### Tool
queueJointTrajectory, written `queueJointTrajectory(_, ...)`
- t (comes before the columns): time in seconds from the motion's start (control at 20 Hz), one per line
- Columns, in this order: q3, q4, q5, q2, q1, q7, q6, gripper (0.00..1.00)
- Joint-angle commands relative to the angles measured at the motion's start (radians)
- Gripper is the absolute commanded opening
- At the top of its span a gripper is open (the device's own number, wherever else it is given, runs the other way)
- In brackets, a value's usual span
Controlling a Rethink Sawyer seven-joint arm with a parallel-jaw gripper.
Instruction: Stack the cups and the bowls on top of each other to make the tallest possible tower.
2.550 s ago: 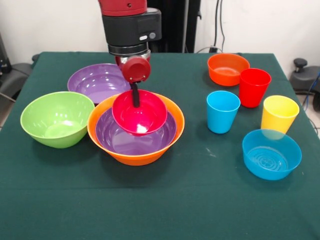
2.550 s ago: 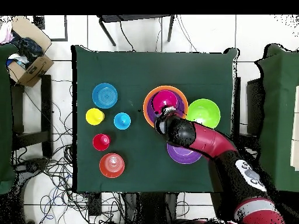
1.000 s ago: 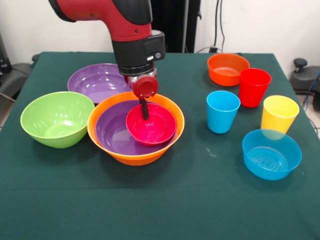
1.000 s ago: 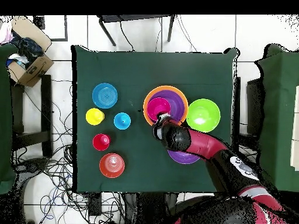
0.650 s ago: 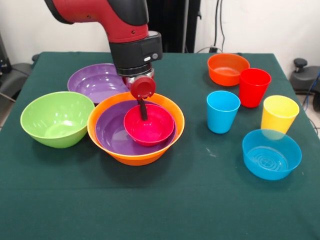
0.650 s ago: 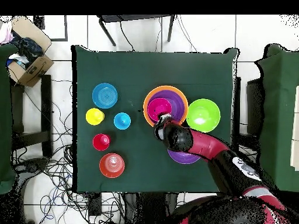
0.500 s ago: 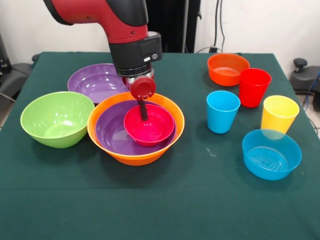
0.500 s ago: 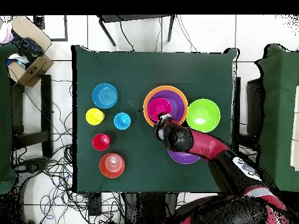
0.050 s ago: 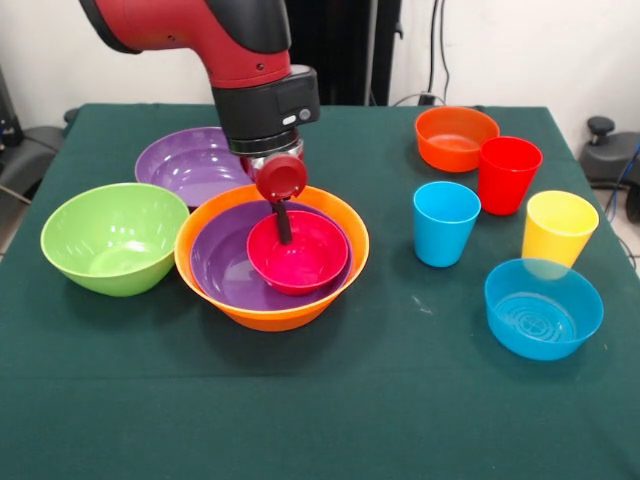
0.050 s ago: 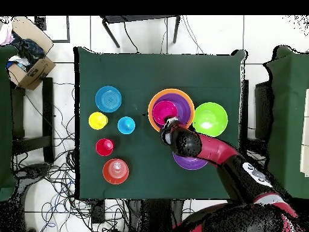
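The tower is a large orange bowl (image 9: 270, 315) holding a purple bowl (image 9: 220, 265), with a small pink-red bowl (image 9: 305, 255) resting inside it. My gripper (image 9: 283, 225) hangs over the pink-red bowl's far rim and reaches into it; its state is unclear. Overhead, the gripper (image 10: 168, 124) sits at the edge of the pink-red bowl (image 10: 163, 111). To the right stand the blue cup (image 9: 445, 222), red cup (image 9: 508, 175) and yellow cup (image 9: 558, 228).
A lime green bowl (image 9: 115, 238) and a second purple bowl (image 9: 195, 163) touch the tower's left and far sides. A small orange bowl (image 9: 456, 138) and small blue bowl (image 9: 543, 308) flank the cups. A cardboard box (image 10: 27, 54) lies off the table.
The pink-red bowl, held above the purple bowl 2.5 s ago, now rests inside it. Over the last half second the arm shifted slightly left; the bowl stayed put.
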State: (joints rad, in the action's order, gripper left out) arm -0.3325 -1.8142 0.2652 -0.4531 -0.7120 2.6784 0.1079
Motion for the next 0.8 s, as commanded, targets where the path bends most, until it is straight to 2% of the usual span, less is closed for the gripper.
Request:
queueJointTrajectory(0.05, -0.076, 0.091, 0.051, 0.015, 0.004, -0.125, 0.121, 0.00)
queueJointTrajectory(0.35, -0.079, 0.092, 0.043, -0.024, -0.001, -0.141, 0.180, 0.00)
queueJointTrajectory(0.8, -0.094, 0.126, 0.059, -0.026, -0.027, -0.177, 0.229, 0.00)
